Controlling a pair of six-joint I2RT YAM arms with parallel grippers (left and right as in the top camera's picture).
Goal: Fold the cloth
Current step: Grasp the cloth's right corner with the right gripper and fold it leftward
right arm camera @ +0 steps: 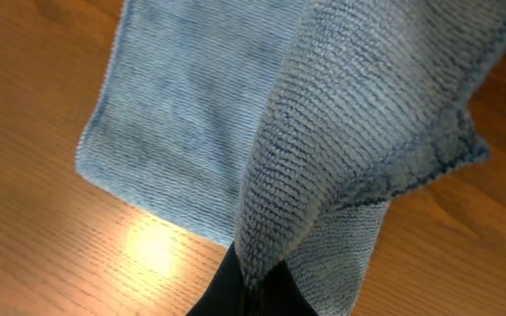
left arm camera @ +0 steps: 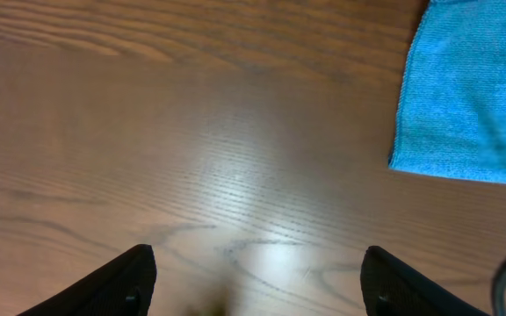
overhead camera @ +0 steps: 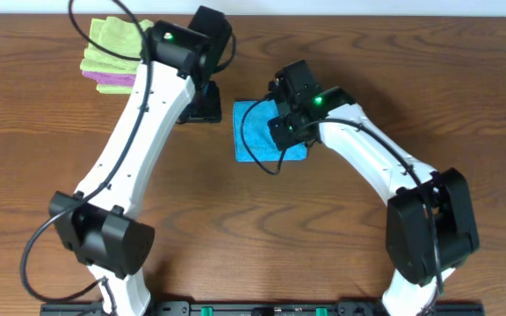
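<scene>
The sky-blue cloth [overhead camera: 255,133] lies on the wooden table near the middle, partly folded, and it also shows in the left wrist view [left arm camera: 468,96] at the upper right. My right gripper [overhead camera: 285,125] is over the cloth's right part and is shut on a pinched-up fold of the cloth [right arm camera: 341,114], which rises from the jaws [right arm camera: 253,294] and drapes over the flat layer. My left gripper [left arm camera: 257,281] is open and empty above bare wood, to the left of the cloth; in the overhead view it [overhead camera: 202,104] sits beside the cloth's left edge. No white tag shows.
A light green cloth [overhead camera: 117,39] lies on a purple cloth [overhead camera: 108,81] at the far left of the table. A black cable [overhead camera: 95,17] loops above the left arm. The table [overhead camera: 341,263] is brown wood.
</scene>
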